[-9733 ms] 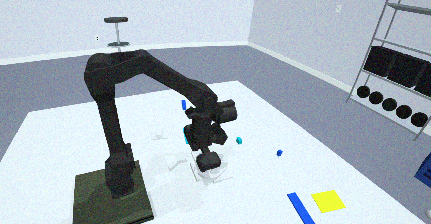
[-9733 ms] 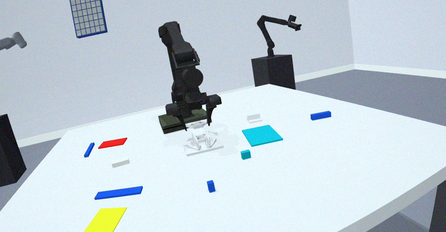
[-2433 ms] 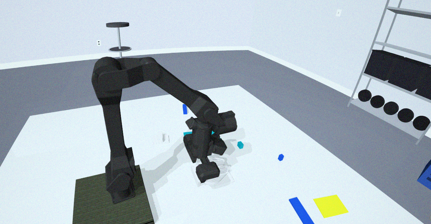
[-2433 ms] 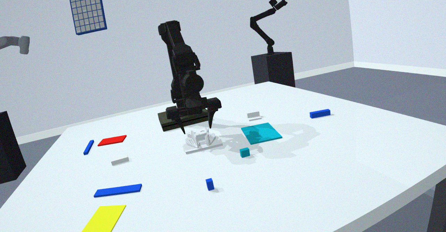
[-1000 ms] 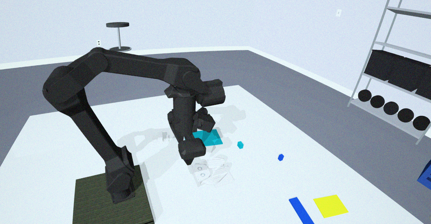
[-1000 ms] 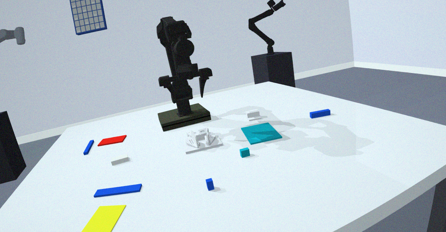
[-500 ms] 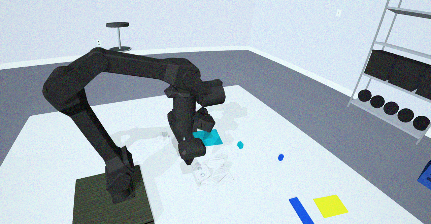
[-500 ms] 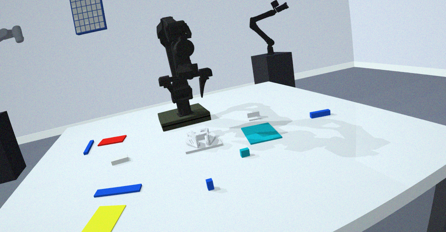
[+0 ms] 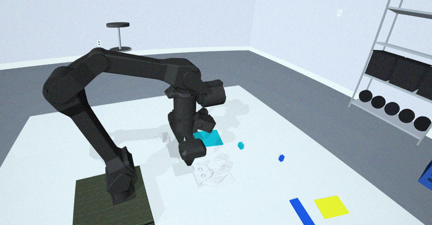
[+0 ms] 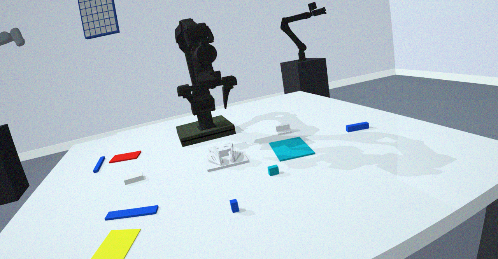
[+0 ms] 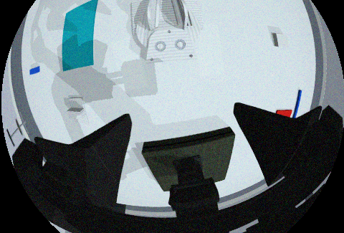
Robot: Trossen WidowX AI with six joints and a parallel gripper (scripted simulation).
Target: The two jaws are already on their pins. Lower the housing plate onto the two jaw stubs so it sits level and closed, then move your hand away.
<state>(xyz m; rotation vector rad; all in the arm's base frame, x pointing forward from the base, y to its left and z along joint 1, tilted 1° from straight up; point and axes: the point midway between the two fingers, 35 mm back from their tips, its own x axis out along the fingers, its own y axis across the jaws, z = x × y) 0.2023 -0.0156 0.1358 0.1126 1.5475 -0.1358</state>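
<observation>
The white housing plate (image 9: 196,173) (image 11: 170,51) lies over the rear ends of the two white jaws, with a round stub end showing in each of its two holes. It looks level; any small gap beneath is too small to tell. The left jaw (image 11: 153,12) and right jaw (image 11: 178,11) stand forward from it, spread apart, above the ribbed white base (image 10: 228,167) (image 9: 230,178). My gripper (image 11: 183,114) (image 10: 209,110) is open and empty. It hangs above the table, back from the assembly toward my arm's base, touching nothing.
A teal mat (image 10: 291,148) (image 11: 78,39) lies beside the assembly, with a teal cube (image 10: 273,170) (image 9: 240,145) near it. A small white bracket (image 10: 282,128) stands behind the mat. A blue block (image 10: 234,205), a blue bar (image 10: 131,212) and a white block (image 10: 134,179) lie farther out.
</observation>
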